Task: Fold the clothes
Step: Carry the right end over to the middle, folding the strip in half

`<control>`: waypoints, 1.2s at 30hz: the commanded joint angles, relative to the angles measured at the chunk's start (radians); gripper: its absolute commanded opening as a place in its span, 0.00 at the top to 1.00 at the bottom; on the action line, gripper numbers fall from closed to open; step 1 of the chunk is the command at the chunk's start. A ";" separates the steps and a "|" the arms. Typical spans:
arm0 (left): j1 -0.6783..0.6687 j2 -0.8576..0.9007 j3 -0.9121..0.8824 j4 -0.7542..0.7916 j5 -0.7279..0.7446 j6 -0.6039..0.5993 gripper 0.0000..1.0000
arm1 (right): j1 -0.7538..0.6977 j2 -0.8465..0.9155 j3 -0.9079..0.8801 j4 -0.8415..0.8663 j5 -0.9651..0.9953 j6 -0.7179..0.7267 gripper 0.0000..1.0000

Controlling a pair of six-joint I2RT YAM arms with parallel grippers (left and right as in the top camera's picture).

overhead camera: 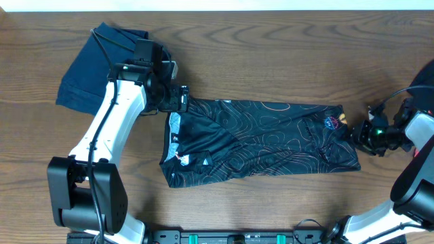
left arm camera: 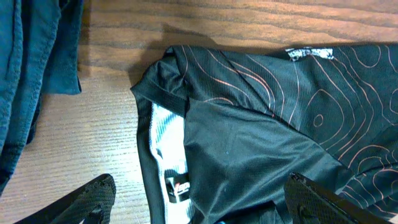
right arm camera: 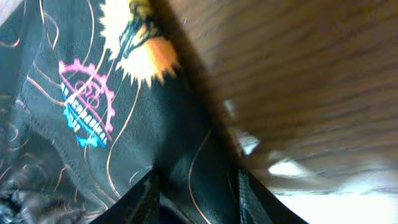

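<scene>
The black jersey (overhead camera: pixel 264 139) with orange contour lines lies flat along the table's middle, folded lengthwise, with white lining showing at its left end. My left gripper (overhead camera: pixel 178 98) hovers at the jersey's upper-left corner with its fingers (left arm camera: pixel 199 199) wide apart and nothing between them. My right gripper (overhead camera: pixel 361 133) is at the jersey's right edge. Its fingers (right arm camera: pixel 198 190) are apart and straddle a strip of black jersey fabric (right arm camera: pixel 93 143) next to the colourful chest logos (right arm camera: pixel 87 102). The right wrist view is blurred.
A navy denim garment (overhead camera: pixel 91 68) lies crumpled at the far left, partly under my left arm; it also shows in the left wrist view (left arm camera: pixel 31 68). Bare wooden table (overhead camera: pixel 285 61) surrounds the jersey.
</scene>
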 commanded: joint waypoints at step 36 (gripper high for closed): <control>0.004 -0.011 0.005 0.021 0.005 0.006 0.11 | 0.469 -0.025 0.319 -0.356 0.169 0.220 0.99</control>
